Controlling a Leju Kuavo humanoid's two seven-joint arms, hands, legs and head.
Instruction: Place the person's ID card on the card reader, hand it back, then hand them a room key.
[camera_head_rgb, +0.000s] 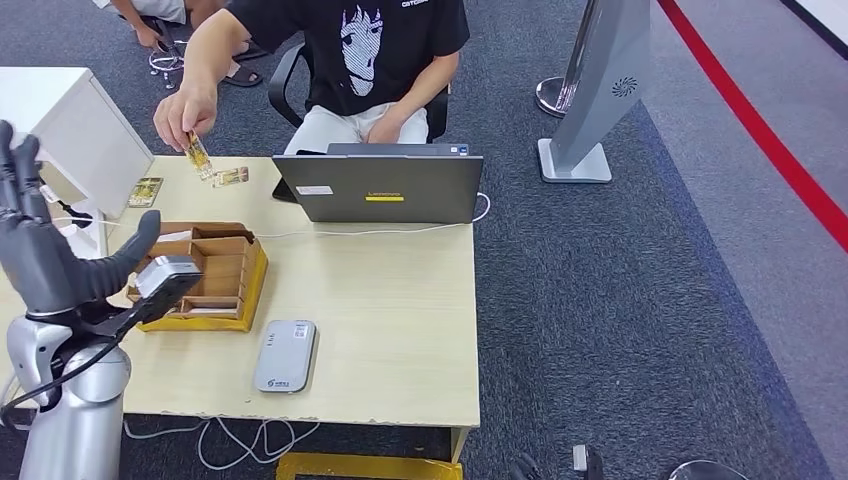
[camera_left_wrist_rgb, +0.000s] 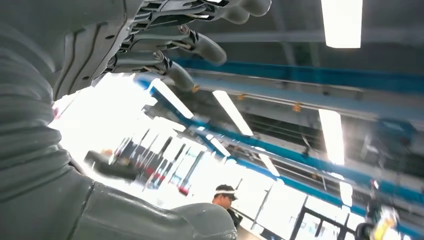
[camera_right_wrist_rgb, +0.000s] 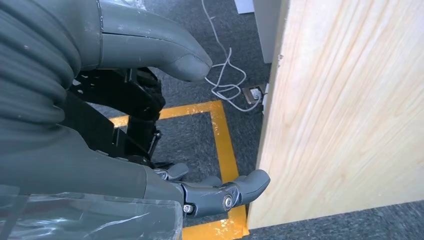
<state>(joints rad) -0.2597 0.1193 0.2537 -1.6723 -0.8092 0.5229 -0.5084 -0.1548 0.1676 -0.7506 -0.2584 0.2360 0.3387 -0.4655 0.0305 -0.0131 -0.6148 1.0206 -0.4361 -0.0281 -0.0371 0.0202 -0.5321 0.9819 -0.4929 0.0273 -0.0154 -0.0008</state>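
A seated person in a black T-shirt pinches a yellowish card (camera_head_rgb: 198, 154) upright just above the table's far left part. Two similar cards (camera_head_rgb: 231, 177) (camera_head_rgb: 146, 191) lie flat near it. The grey card reader (camera_head_rgb: 285, 355) lies near the table's front edge with nothing on it. My left hand (camera_head_rgb: 50, 250) is raised at the table's left side, fingers spread upward and holding nothing, well short of the person's card. In the left wrist view the left hand (camera_left_wrist_rgb: 75, 100) faces the ceiling. My right hand (camera_right_wrist_rgb: 75, 165) hangs empty in front of the table's front edge, thumb apart from the fingers.
A wooden compartment box (camera_head_rgb: 215, 270) on a yellow tray stands just right of my left hand. A grey laptop (camera_head_rgb: 380, 187) sits at the back, its cable trailing left. A white box (camera_head_rgb: 85, 130) stands at the far left. Grey carpet and a grey stand (camera_head_rgb: 600, 90) lie to the right.
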